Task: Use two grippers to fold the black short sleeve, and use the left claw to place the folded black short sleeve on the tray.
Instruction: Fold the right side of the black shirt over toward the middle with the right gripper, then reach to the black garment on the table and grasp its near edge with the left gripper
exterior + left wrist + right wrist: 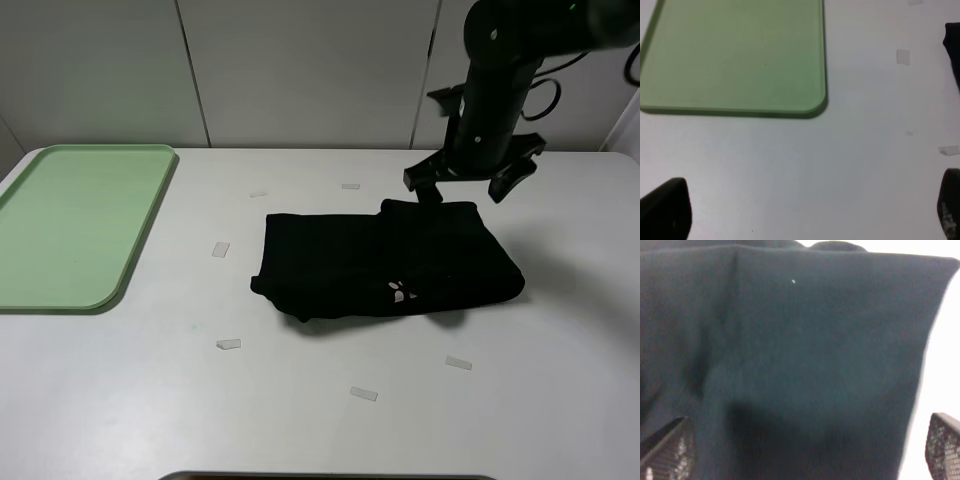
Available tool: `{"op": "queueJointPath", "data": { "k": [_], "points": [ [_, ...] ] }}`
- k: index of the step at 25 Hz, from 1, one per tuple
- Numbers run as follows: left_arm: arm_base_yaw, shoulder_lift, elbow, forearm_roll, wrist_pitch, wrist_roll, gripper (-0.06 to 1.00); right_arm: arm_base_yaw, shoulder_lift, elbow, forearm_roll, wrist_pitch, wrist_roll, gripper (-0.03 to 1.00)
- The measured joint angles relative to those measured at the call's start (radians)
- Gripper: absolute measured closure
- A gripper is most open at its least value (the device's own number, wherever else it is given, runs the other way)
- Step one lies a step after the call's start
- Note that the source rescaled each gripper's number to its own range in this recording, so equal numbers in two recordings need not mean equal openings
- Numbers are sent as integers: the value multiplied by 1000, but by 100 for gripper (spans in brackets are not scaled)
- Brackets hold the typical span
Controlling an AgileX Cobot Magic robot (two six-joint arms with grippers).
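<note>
The black short sleeve (385,265) lies folded into a wide black bundle in the middle of the white table, a bit of pale lettering showing at its near edge. My right gripper (465,187) hangs open well above the bundle's far right edge; in the right wrist view black cloth (805,355) fills the space below the spread fingertips (942,445), and nothing is gripped. The left gripper (807,217) is open over bare table near the tray's (740,60) rounded corner; it does not show in the high view. The mint-green tray (75,225) sits empty at the far left.
Small white tape scraps (221,249) lie scattered on the table around the shirt, some between it and the tray (229,344), others in front (364,394). A grey panelled wall stands behind the table. The table's right edge runs close to the right arm.
</note>
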Motion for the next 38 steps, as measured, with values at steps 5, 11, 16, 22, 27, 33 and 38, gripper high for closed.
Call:
{"op": "queueJointPath", "data": {
  "k": [5, 11, 16, 22, 27, 33, 38],
  "points": [
    [0, 0, 0, 0, 0, 0, -4, 3, -171, 1, 21, 108, 4, -3],
    [0, 0, 0, 0, 0, 0, -4, 3, -322, 6, 37, 209, 5, -3],
    [0, 0, 0, 0, 0, 0, -4, 3, -490, 130, 72, 211, 5, -3],
    [0, 0, 0, 0, 0, 0, -4, 3, -767, 386, 112, 217, 5, -3],
    [0, 0, 0, 0, 0, 0, -4, 3, -1032, 563, 115, 218, 5, -3],
    [0, 0, 0, 0, 0, 0, -4, 2, -1366, 729, 116, 221, -1, -3],
    [0, 0, 0, 0, 0, 0, -4, -107, -1626, 814, 119, 156, -36, -3]
  ]
}}
